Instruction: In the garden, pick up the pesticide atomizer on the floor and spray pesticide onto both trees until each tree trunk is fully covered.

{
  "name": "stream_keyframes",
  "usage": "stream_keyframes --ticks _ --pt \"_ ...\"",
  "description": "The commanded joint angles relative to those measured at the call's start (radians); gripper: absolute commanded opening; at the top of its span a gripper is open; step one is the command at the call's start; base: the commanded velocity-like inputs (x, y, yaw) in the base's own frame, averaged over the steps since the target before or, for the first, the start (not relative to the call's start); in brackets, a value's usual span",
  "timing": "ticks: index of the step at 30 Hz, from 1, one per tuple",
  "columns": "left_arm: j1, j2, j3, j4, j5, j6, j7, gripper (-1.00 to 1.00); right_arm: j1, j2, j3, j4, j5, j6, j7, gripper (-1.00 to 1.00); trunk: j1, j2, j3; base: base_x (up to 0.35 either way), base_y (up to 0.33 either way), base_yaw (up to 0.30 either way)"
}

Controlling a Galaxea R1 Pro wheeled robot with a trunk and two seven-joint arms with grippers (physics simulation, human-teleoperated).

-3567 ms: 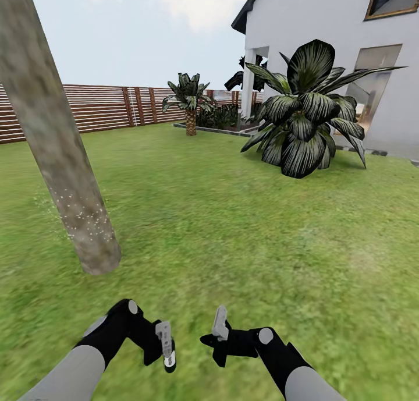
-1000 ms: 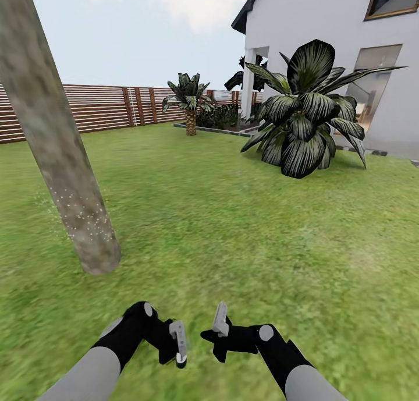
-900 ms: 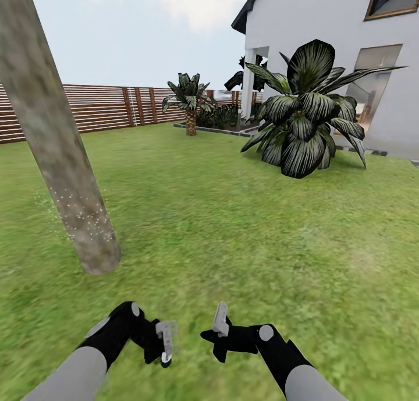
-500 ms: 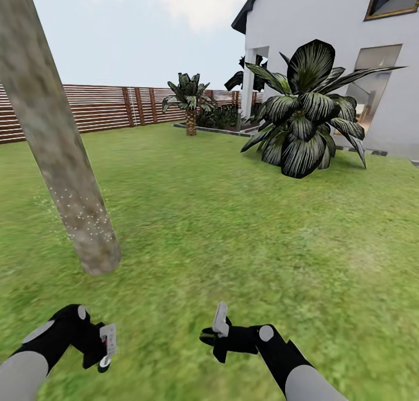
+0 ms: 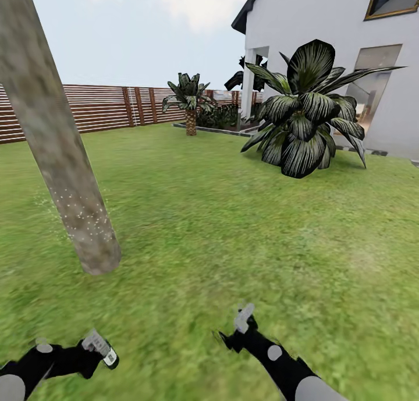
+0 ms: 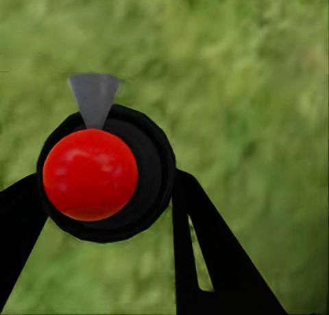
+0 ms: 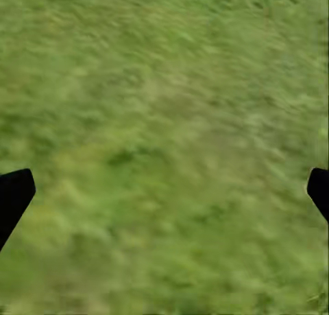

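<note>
A thick mottled grey-brown tree trunk (image 5: 61,156) leans up the left of the head view, with fine white specks on its lower part (image 5: 84,220). My left gripper (image 5: 100,348) is low at the bottom left, a little in front of the trunk's base, shut on the pesticide atomizer (image 5: 105,352). In the left wrist view the atomizer's red top (image 6: 90,174) sits in its dark body between my black fingers (image 6: 205,260), over grass. My right gripper (image 5: 244,318) hangs over the lawn at bottom centre, and its fingertips (image 7: 14,195) stand wide apart: it is open and holds nothing.
Green lawn (image 5: 221,226) stretches ahead. A big dark-leaved plant (image 5: 302,121) stands before the white house (image 5: 326,34) at the right. A small palm (image 5: 190,101) and the brown slat fence (image 5: 105,107) close the back.
My left arm has swung left and down with the atomizer, from near the centre to the bottom left corner. The right gripper has shifted a little right and tilted.
</note>
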Motion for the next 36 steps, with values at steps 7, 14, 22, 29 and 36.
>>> stream_keyframes --ticks 7,14,22,29,36 --pt "0.089 -0.039 0.026 0.133 0.374 -0.185 0.494 -1.00 0.031 -0.089 -0.009 0.166 -0.196 -0.017 -0.429 1.00 0.000 0.000 -0.001 0.000 0.000 0.000" --pt "0.143 -0.049 0.025 0.140 0.521 -0.204 0.638 -1.00 0.101 -0.099 -0.010 0.178 -0.210 -0.237 -0.594 1.00 0.000 0.000 -0.001 0.000 0.000 0.000" --pt "0.223 -0.074 0.026 0.129 0.536 -0.266 0.644 -1.00 0.116 -0.103 -0.015 0.209 -0.390 -0.251 -0.696 1.00 0.000 0.000 -0.001 -0.147 0.000 0.031" --pt "0.224 -0.074 0.026 0.129 0.583 -0.270 0.644 -1.00 0.116 -0.102 -0.015 0.209 -0.390 -0.251 -0.693 1.00 0.000 0.000 -0.001 -0.338 0.027 0.252" --pt "0.224 -0.077 0.025 0.130 0.586 -0.270 0.644 -1.00 0.116 -0.101 -0.014 0.209 -0.388 -0.251 -0.696 1.00 0.000 0.000 -0.001 -0.339 0.109 0.277"
